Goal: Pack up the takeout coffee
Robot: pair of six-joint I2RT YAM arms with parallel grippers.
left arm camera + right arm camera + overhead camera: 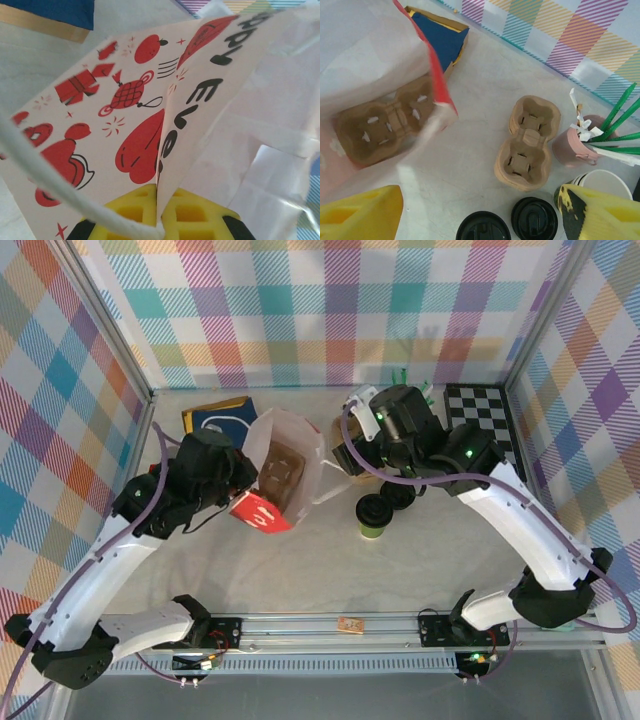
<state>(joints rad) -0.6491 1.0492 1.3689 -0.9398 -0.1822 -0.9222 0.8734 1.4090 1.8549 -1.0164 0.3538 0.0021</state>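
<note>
The takeout coffee point(373, 515) is sitting upright on the bench point(300, 570), just right of the paper bag point(262, 435). A cup carrier point(385, 122) is lying inside the bag. The left fingers point(192, 215) are pinching the bag's printed edge tight, and the right fingers point(360, 215) are hanging wide apart, gripping nothing.

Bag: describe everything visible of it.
The bag is white paper. One outer side is printed with red drawings and black lettering, and it has a white cord handle. It sits on the table between the arms, its mouth facing up and spread wide. A brown pulp carrier lies flat on its bottom. The left hand is shut on the printed panel's edge, pinching the paper between its yellow fingers.
</note>
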